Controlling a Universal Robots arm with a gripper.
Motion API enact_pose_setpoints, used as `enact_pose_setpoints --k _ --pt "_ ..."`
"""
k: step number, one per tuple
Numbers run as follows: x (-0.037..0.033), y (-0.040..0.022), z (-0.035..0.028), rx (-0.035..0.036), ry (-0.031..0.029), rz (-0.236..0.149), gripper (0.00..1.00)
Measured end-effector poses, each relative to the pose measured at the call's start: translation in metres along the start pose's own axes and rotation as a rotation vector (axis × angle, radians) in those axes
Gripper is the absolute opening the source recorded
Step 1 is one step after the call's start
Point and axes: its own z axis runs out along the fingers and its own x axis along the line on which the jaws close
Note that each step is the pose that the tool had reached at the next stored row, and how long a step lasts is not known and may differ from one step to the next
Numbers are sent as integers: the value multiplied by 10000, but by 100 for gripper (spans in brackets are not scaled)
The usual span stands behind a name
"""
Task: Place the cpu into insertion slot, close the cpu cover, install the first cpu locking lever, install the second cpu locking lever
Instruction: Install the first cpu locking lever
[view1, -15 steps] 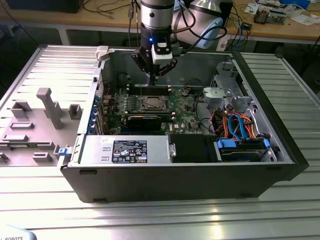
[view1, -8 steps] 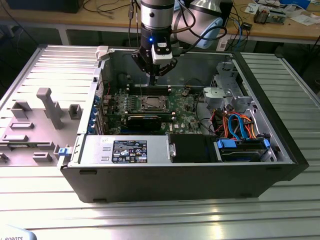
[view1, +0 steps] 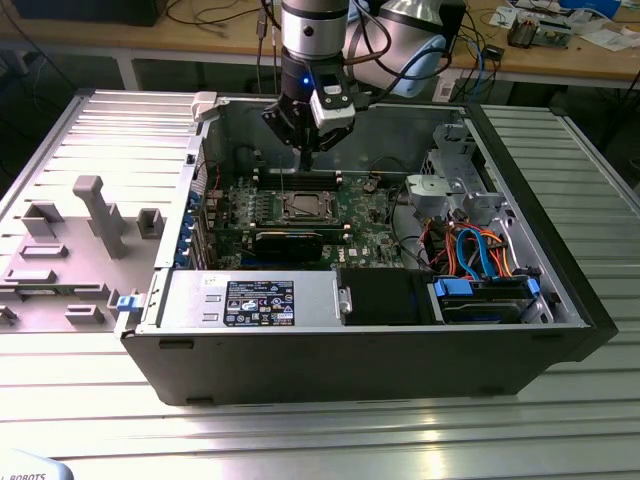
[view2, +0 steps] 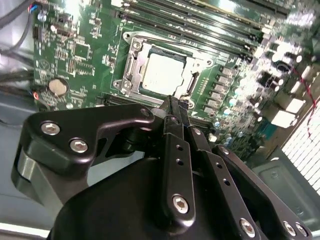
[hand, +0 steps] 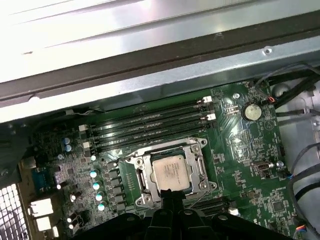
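Note:
The cpu (hand: 171, 172) lies flat in the insertion slot (hand: 141, 199) on the green motherboard (hand: 240, 150), its silver-grey top showing. The silvery cpu cover (hand: 144, 172) lies down around the chip as a frame. In the second wrist view the cpu (view2: 162, 74) and the cover (view2: 133, 64) sit just beyond my black fingertips (view2: 172, 106). My gripper (view1: 306, 152) hangs above the board, a little behind the cpu (view1: 303, 207) in the exterior view. Its fingers are shut together with nothing between them.
Long black memory slots (hand: 150, 125) run beside the socket. A black card (view1: 288, 243), a power supply (view1: 250, 298), a drive cage (view1: 455, 180) and orange and blue cables (view1: 475, 250) fill the open case. A grey fixture plate (view1: 70, 240) lies at the exterior view's left.

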Motion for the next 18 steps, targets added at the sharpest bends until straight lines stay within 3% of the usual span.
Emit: enact_pose_setpoints --k 3,5,6,13,15,18 --pt "0 0 5 -16 -5 -597 11" --pt "0 0 6 -267 32 -760 11" --pt "0 0 6 -320 40 -820 11" --pt "1 0 13 -329 42 -2249 11" --pt "6 -1 16 -335 -9 -2417 11" --pt "16 -3 18 -345 -171 -2485 11"
